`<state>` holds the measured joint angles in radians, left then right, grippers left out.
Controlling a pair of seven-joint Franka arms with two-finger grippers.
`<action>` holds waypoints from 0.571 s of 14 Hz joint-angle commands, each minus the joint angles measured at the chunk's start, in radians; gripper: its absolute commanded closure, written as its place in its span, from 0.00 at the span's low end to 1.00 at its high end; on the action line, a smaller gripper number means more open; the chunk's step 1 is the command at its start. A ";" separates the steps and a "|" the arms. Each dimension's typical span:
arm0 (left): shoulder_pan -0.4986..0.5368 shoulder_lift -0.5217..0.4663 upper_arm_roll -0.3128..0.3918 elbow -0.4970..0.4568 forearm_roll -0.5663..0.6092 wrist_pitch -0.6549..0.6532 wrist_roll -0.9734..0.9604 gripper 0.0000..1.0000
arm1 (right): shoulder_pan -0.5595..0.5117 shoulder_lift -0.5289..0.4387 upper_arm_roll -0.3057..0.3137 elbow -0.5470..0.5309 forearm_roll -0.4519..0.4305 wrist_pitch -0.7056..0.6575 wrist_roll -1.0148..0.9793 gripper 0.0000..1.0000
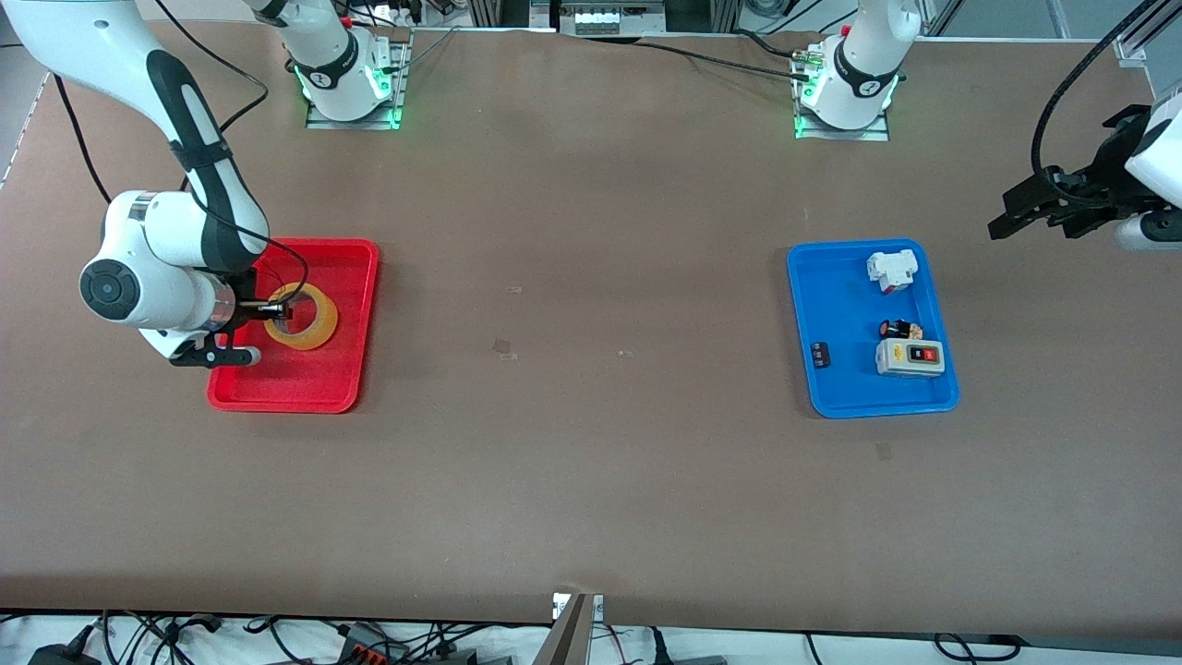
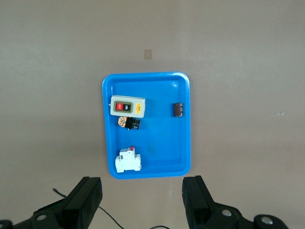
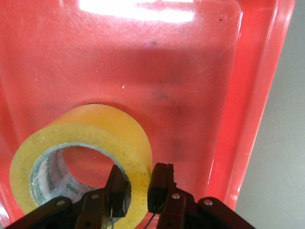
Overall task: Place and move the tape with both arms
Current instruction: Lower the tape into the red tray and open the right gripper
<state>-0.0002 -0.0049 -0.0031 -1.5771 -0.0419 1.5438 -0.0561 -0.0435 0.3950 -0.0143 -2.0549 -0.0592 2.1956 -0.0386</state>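
Brown table (image 1: 591,480), red tray (image 1: 355,277) at right arm's end. Tape (image 1: 314,323) in tray, wall clamped by right gripper (image 3: 139,188). Left gripper (image 2: 143,202) spread wide, waiting above blue tray (image 2: 183,143). Grasp done; release, backing away remaining.

We see bare brown table (image 1: 591,277) between the red plastic tray (image 1: 355,314) and the blue plastic tray (image 1: 831,388); only trays obstruct.
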 commanded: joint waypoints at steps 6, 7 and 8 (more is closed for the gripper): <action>0.009 0.002 -0.005 0.035 0.001 -0.028 -0.007 0.00 | -0.012 -0.096 0.011 0.076 -0.008 -0.099 -0.021 0.00; 0.009 0.003 -0.005 0.034 0.001 -0.028 -0.007 0.00 | -0.013 -0.106 0.011 0.137 -0.002 -0.178 -0.023 0.00; 0.009 0.003 -0.005 0.034 0.001 -0.028 -0.007 0.00 | -0.012 -0.114 0.013 0.233 0.007 -0.288 -0.023 0.00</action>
<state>0.0026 -0.0049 -0.0024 -1.5651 -0.0418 1.5393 -0.0568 -0.0442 0.3267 -0.0142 -1.9484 -0.0594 2.0737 -0.0415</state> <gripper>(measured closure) 0.000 0.000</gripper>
